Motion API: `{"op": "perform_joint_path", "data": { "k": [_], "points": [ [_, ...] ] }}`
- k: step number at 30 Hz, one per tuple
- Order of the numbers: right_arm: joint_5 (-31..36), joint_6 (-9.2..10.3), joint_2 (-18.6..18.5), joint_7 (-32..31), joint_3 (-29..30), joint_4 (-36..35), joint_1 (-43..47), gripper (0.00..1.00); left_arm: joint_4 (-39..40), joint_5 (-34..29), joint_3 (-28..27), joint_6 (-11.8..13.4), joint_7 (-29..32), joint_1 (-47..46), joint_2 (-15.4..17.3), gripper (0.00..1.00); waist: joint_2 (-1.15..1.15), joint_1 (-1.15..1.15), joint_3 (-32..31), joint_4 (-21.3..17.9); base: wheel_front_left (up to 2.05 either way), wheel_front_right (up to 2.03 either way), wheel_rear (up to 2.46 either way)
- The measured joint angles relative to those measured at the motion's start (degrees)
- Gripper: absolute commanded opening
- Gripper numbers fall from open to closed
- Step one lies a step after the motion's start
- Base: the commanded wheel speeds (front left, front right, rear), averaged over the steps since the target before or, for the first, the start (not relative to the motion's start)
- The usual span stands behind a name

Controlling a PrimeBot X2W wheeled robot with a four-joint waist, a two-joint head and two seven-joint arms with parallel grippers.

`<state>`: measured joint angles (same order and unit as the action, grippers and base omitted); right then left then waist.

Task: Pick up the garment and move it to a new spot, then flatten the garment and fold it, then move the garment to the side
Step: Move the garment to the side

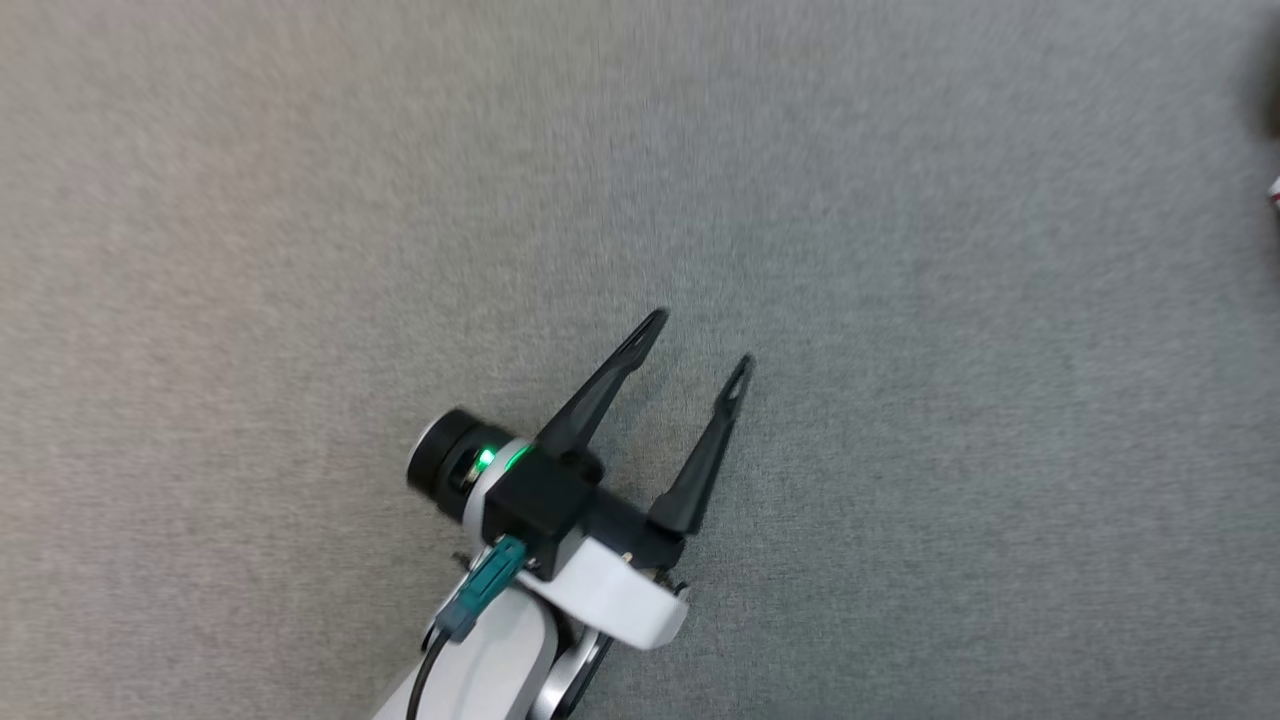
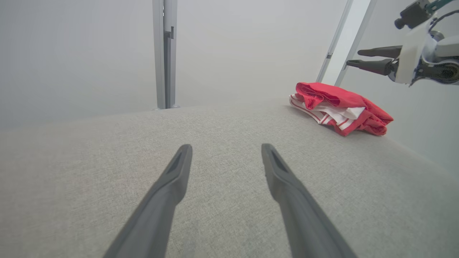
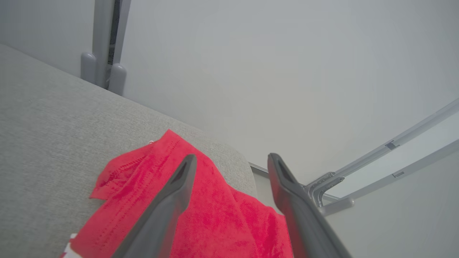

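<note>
All but finished, apparently. Found garment (image 2: pixel 340 107) folded at far right worktop (image 2: pixel 215 143) corner, beside right end effector (image 3: pixel 232 157). Found that and left end effector (image 1: pixel 700 338) spread apart, empty. Nothing evidently left.

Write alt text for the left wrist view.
A folded red and white garment lies near the far right edge of a grey surface. The left gripper points in open from below; the right gripper hovers above the garment.

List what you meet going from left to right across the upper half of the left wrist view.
metal post → red garment → right hand
</note>
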<state>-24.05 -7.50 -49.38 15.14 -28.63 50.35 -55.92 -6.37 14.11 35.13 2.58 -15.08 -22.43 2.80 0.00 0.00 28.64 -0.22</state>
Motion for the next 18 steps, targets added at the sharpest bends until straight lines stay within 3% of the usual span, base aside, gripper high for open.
{"op": "perform_joint_path", "data": {
  "k": [5, 7, 10, 18],
  "points": [
    [-0.46, 0.0, 6.05, 0.0, 1.04, -7.91, 7.01, 1.0, 0.23, 1.29, -5.57, -0.02, 0.0, 6.69, -0.02, 1.0, 0.0, 0.0, -9.4, 0.11, 0.0, 0.0, 0.0],
    [-0.53, 0.0, 6.84, 0.0, 1.64, -9.67, 8.42, 1.0, 0.42, 2.07, -6.92, -0.05, 0.0, 7.79, -0.03, 1.0, 0.0, 0.0, -10.98, 0.16, 0.0, 0.0, 0.0],
    [0.51, 0.0, 10.34, 0.0, 5.42, -17.7, 15.63, 1.0, 0.7, 4.33, -13.57, -0.26, 0.0, 11.42, 0.09, 1.0, 0.0, 0.0, -16.71, 0.63, 0.0, 0.0, 0.0],
    [3.03, 0.0, 21.62, 0.0, 16.63, -31.89, 33.33, 1.0, 0.85, 1.8, -22.61, -0.48, 0.0, 17.5, 0.05, 1.0, 0.0, 0.0, -25.12, 3.01, 0.0, 0.0, 0.0]
  ]
}}
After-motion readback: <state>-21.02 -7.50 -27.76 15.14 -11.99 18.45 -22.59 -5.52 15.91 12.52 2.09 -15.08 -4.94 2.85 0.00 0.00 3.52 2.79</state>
